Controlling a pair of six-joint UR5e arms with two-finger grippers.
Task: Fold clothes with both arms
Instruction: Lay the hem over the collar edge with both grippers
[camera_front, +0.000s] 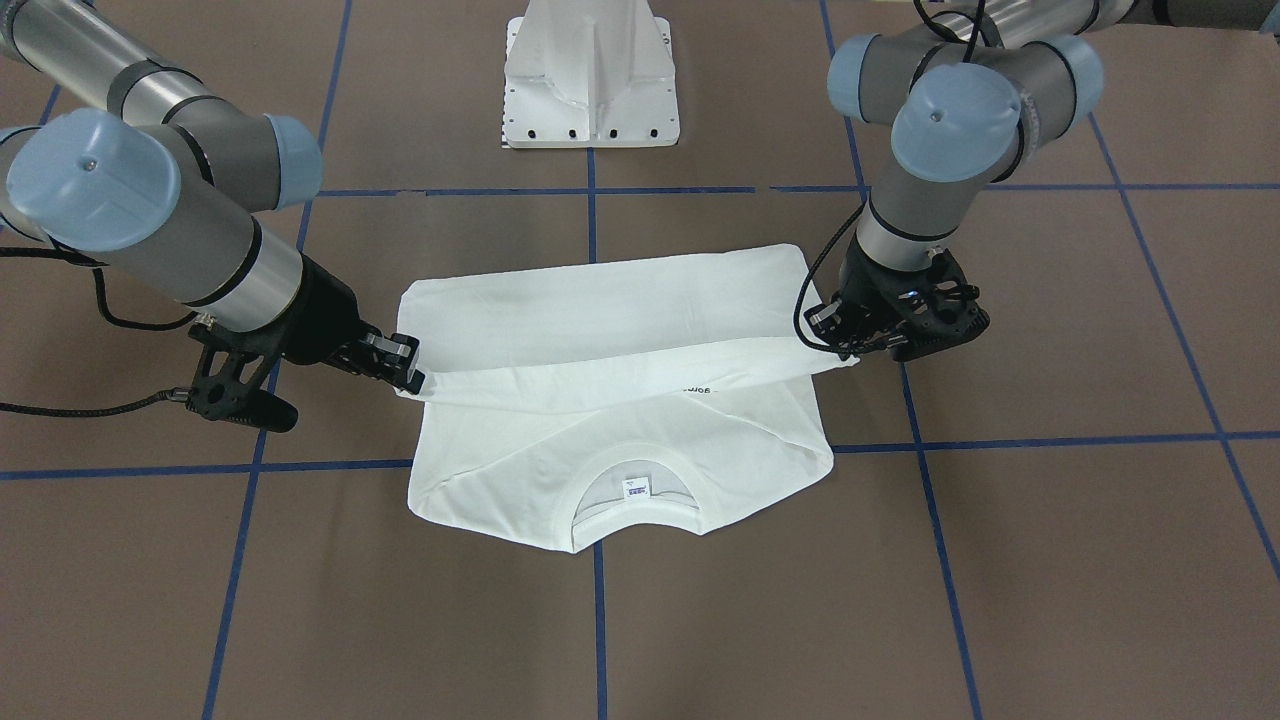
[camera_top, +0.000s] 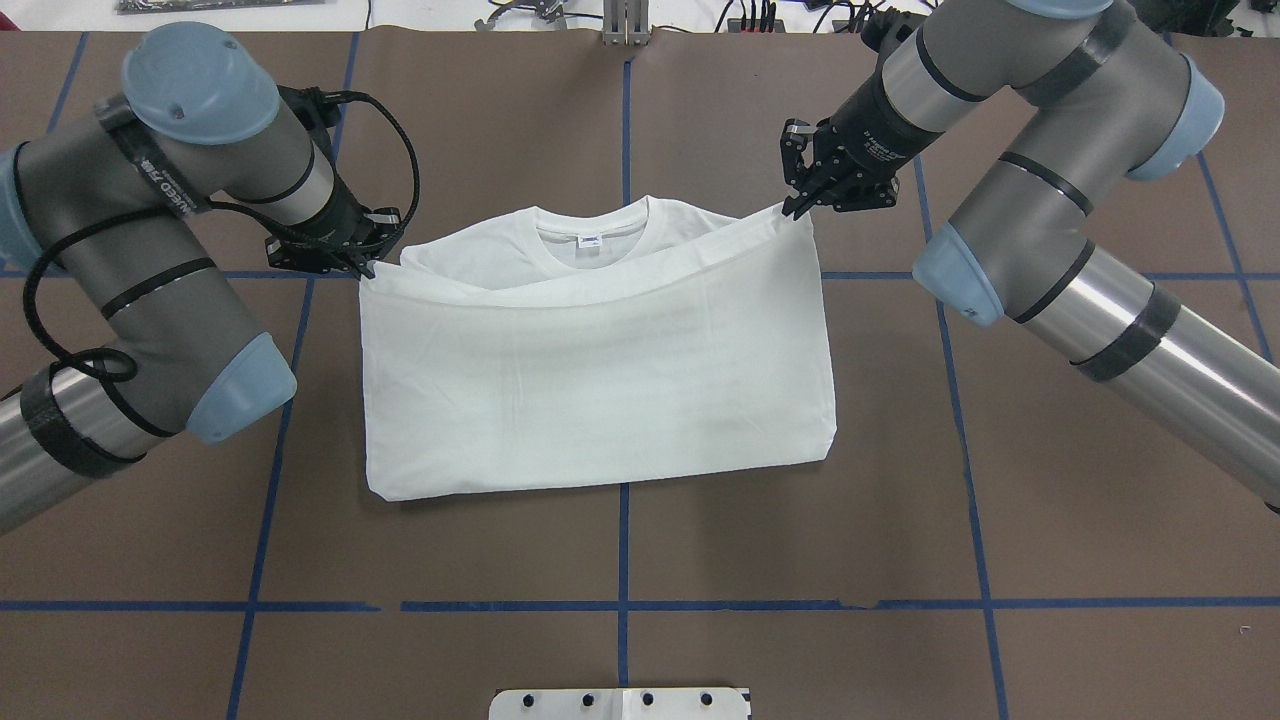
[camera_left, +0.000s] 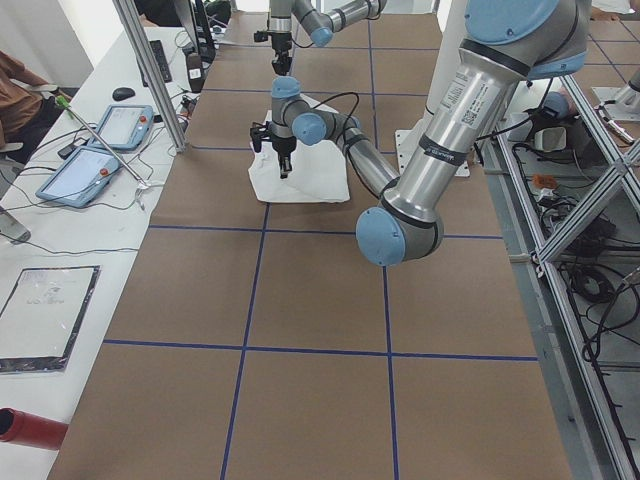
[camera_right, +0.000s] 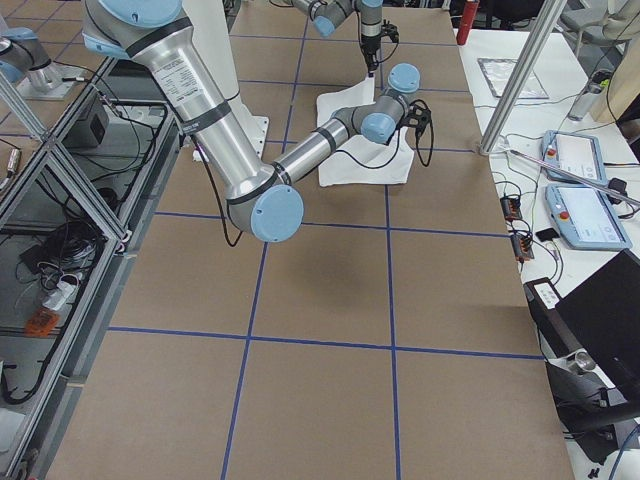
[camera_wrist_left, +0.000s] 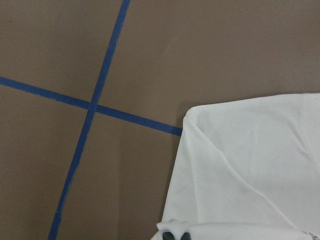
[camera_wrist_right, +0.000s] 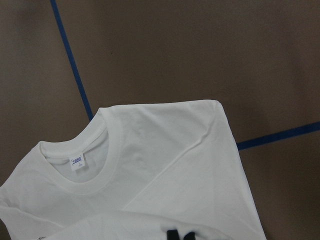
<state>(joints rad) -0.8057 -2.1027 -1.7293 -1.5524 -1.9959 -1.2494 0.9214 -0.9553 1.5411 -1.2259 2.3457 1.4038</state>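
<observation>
on shirt corners, both pincers tight

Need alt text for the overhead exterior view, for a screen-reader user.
A white T-shirt lies folded over on a brown table gridded with blue tape. The black two-finger left claw and right claw each pinch a corner of its raised top layer, just short of the ribbed round collar.

Left arm and right arm are grey and silver tubes with rounded light-blue joint caps; a looped black braided cable hangs behind the black two-finger left gripper, matching the right gripper
</observation>
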